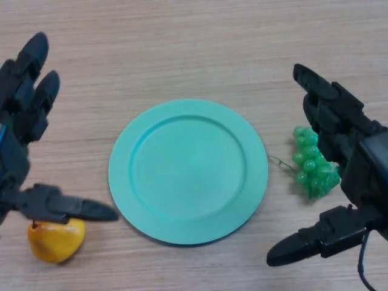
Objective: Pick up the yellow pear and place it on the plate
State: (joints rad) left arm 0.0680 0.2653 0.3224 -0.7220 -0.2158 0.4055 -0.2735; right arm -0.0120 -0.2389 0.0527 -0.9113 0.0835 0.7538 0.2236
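Note:
A yellow pear (56, 240) lies on the wooden table at the lower left, partly hidden under the thumb of my left hand (18, 142). That hand hovers over the left side with fingers straight and spread, holding nothing. An empty teal plate (188, 171) sits in the middle of the table, to the right of the pear. My right hand (354, 157) hangs open over the right side, thumb pointing toward the plate.
A bunch of green grapes (314, 162) lies right of the plate, partly covered by my right hand. Bare wooden tabletop stretches behind the plate.

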